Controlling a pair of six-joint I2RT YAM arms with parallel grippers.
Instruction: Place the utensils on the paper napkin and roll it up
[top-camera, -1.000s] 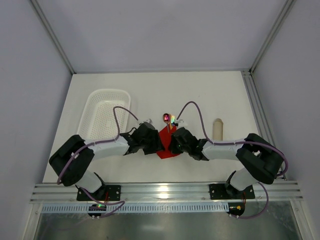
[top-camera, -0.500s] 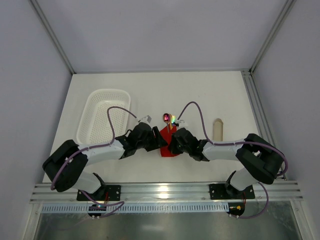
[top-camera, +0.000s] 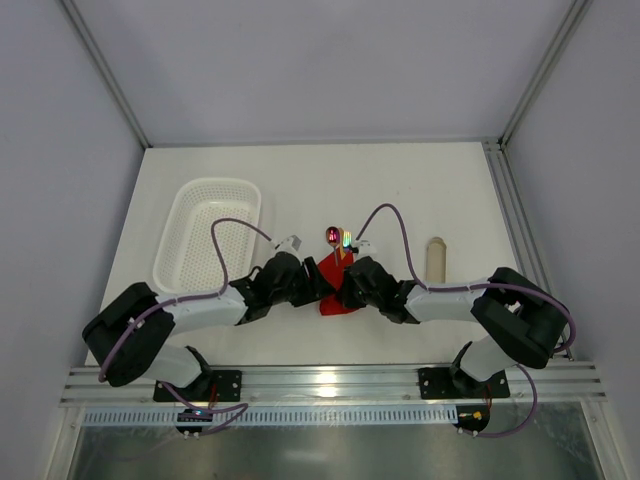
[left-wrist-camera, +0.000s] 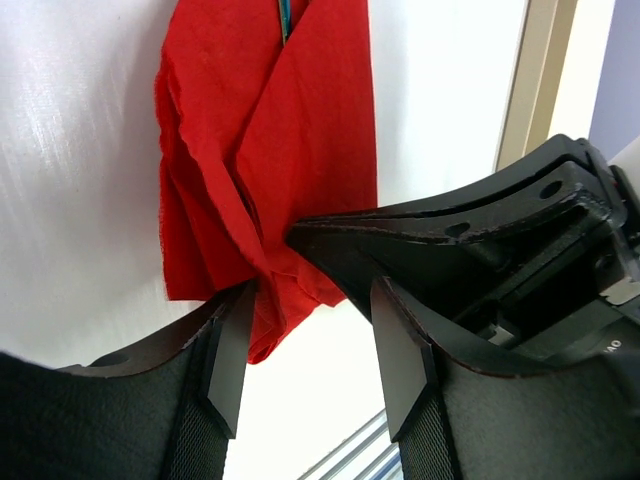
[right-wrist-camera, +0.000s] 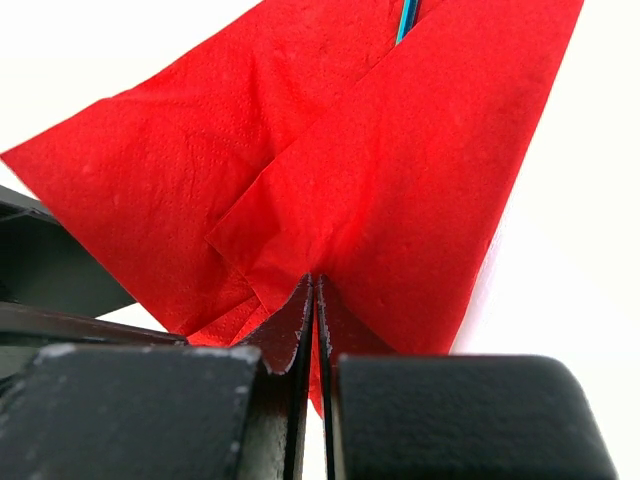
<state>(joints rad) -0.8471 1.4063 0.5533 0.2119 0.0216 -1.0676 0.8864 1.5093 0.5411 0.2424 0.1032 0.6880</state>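
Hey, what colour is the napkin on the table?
The paper napkin is plain bright red, no pattern; the right wrist view shows it best.

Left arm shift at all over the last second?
Yes. The left arm's elbow swung toward the near rail, away from the white basket; the left gripper stayed at the red napkin.

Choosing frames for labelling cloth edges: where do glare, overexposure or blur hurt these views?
Top external: sharp and even, with glare on the aluminium rail and glints off the utensils. Left wrist: paper napkin crisp, streaky sheen on the table, left gripper dark and featureless. Right wrist: table blown white, napkin texture sharp, right gripper blurred.
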